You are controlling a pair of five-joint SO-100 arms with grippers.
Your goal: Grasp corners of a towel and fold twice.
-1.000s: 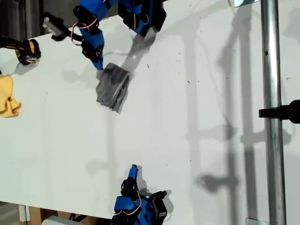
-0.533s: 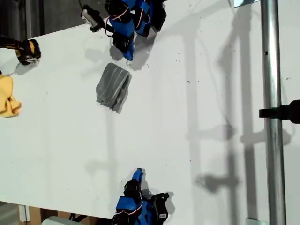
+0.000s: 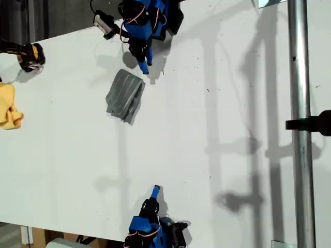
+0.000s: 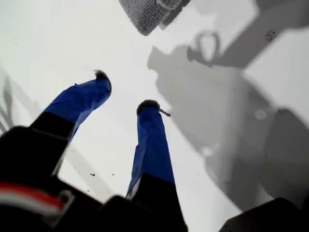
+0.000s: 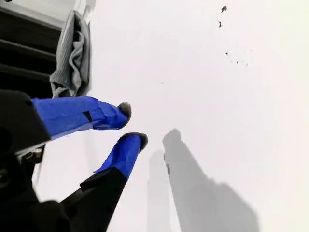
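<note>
The towel (image 3: 125,96) lies in a folded, slightly rumpled grey striped bundle on the white table, in the upper left part of the exterior view. Its corners are tucked into the folds and hard to tell apart. My first gripper (image 3: 145,68) hangs just past the towel's upper right end, open and holding nothing. In the first wrist view my first gripper (image 4: 124,92) has the towel (image 4: 145,12) a short way beyond its fingertips. My second gripper (image 3: 155,190) is at the bottom edge of the exterior view, far from the towel. In the second wrist view my second gripper (image 5: 130,124) is slightly open and holding nothing, with the towel (image 5: 72,53) far off.
A yellow cloth (image 3: 9,108) lies at the exterior view's left edge, with a black and yellow object (image 3: 28,56) above it. A metal pole (image 3: 300,124) carrying a black clamp (image 3: 315,123) runs down the exterior view's right side.
My first gripper left the towel's upper corner and drew back up and to the exterior view's right. The towel stayed put. My second gripper shifted slightly right.
</note>
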